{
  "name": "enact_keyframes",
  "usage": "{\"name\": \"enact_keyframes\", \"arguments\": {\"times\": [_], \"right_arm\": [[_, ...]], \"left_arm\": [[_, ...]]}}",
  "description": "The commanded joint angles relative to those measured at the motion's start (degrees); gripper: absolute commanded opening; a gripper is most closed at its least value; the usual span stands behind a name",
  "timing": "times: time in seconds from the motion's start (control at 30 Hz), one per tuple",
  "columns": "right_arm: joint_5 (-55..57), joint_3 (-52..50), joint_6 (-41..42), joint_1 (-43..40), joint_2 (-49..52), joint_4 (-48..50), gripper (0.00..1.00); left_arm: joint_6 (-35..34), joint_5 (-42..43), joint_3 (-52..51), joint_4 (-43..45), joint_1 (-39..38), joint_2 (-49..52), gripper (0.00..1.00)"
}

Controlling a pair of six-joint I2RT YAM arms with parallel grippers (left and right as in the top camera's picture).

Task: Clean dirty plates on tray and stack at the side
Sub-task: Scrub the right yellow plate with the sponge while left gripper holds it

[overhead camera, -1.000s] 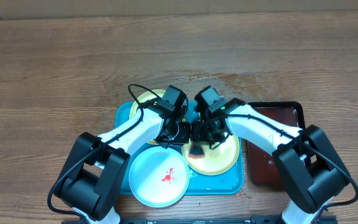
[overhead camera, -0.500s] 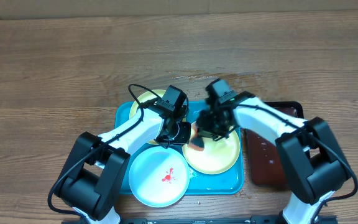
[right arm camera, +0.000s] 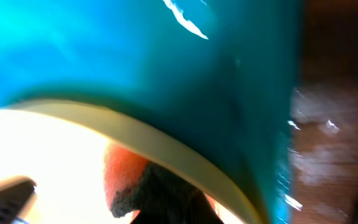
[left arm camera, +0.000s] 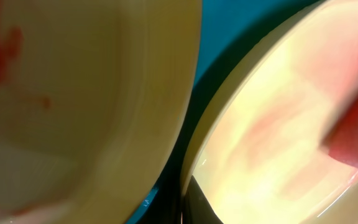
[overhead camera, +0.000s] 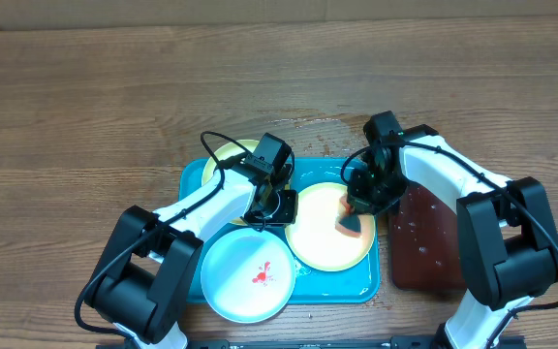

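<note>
The turquoise tray [overhead camera: 342,283] holds three plates. A white plate [overhead camera: 250,276] with a red smear lies front left. A pale yellow-green plate [overhead camera: 223,153] lies back left, partly under my left arm. A second yellow-green plate [overhead camera: 323,242] lies in the middle. My left gripper [overhead camera: 271,206] is shut on its left rim [left arm camera: 194,149]. My right gripper [overhead camera: 355,215] is shut on an orange sponge with a dark scrub side [overhead camera: 349,225], pressed on the plate's right part. The right wrist view shows the sponge [right arm camera: 126,177] inside the plate rim [right arm camera: 185,165].
A smaller black tray [overhead camera: 434,242] with a reddish-brown inside stands just right of the turquoise tray. Wet patches show on the wooden table behind the trays [overhead camera: 327,124]. In the left wrist view the front-left plate [left arm camera: 73,93] carries red smears.
My right gripper has swept the sponge from the middle plate's left side across to its right side. My left gripper and the plates have stayed in place.
</note>
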Motion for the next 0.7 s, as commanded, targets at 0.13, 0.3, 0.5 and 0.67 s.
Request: {"name": "enact_keyframes", "arguments": {"times": [0.13,0.3,0.5,0.67], "right_arm": [[5.86,-2.67,-9.38,3.87,2.60,-8.33,0.04],[-4.31,-2.67,-12.02,7.82,2.60,-6.84,0.04],[-12.26,-2.67,-7.93,11.21,2.62,1.29,0.04],[-12.85,-2.67,-1.49,12.85,2.62,7.30,0.04]], "left_arm": [[-1.73,0.00,-0.20,0.04,-0.24,1.01,0.04],[-1.88,0.02,-0.20,0.02,-0.24,1.01,0.04],[-1.90,0.02,-0.20,0.02,-0.24,1.01,0.04],[-1.90,0.04,-0.20,0.00,-0.24,1.01,0.04]]}}
